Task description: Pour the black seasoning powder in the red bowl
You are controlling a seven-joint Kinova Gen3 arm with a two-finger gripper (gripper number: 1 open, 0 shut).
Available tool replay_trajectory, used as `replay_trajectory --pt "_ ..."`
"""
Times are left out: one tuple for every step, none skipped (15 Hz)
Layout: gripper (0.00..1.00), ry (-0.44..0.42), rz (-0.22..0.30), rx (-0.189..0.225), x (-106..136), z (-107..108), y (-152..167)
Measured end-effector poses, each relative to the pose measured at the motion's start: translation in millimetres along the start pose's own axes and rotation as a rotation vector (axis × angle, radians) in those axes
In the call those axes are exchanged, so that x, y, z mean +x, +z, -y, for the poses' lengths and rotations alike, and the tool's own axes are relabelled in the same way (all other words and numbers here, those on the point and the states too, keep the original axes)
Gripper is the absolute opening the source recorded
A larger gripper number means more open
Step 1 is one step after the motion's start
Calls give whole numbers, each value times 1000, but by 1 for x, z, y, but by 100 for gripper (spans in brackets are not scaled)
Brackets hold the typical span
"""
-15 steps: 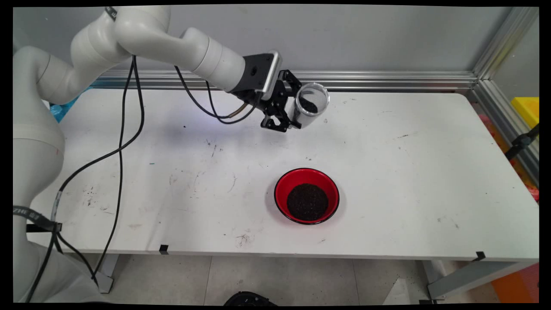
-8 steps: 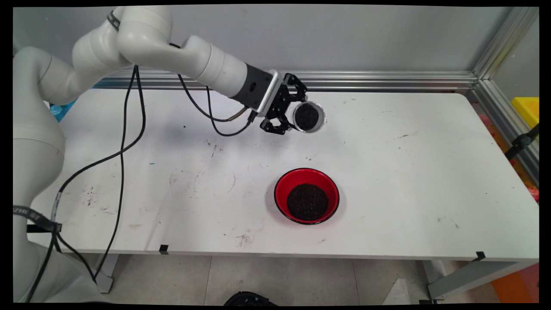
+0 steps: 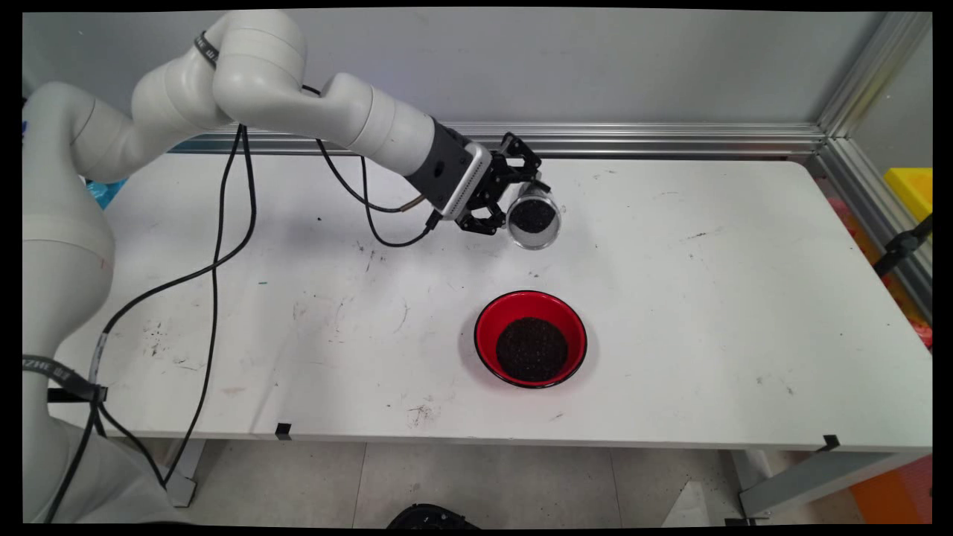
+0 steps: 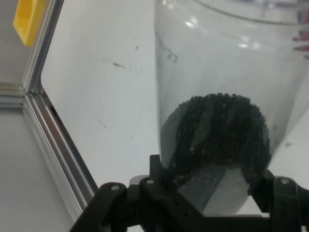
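Main view: black two-finger gripper (image 3: 519,199) clamped on a clear plastic cylindrical cup (image 3: 533,216), held tilted above the white table (image 3: 744,298), mouth turned toward the camera. Inside the cup, a mass of fine black granules (image 3: 532,215). Cup transparent, smooth-walled, round-rimmed. At 6 o'clock from the cup, well apart, a round red bowl with a dark rim (image 3: 530,339) resting on the table, glossy, holding a heap of the same coarse black granular stuff (image 3: 531,348) in its middle. Table top matte white, scuffed and speckled with dark marks. Ribbed aluminium rail (image 3: 670,138) along the far edge at 12 o'clock.

Hand view: gripper (image 4: 212,183) closed around the cup (image 4: 227,96), one finger (image 4: 161,169) against its wall at 7 o'clock, the other at 5 o'clock. Granules (image 4: 217,133) piled against the cup's lower wall, grainy and matte. Aluminium rail (image 4: 53,145) at 9 o'clock; yellow block (image 4: 30,19) at 11 o'clock.
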Motion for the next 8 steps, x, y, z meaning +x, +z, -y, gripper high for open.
replay_trajectory --pt "0 9 -1 0 0 0 0" --pt "0 21 -3 1 1 -1 1" --pt "0 32 -5 1 1 -1 2" --pt "0 46 -7 3 1 -1 2" --pt "0 58 -8 4 1 -1 3" --pt "0 70 -9 5 2 -1 4" --pt "0 78 -10 6 2 -1 4" --pt "0 87 -11 8 2 -1 4"
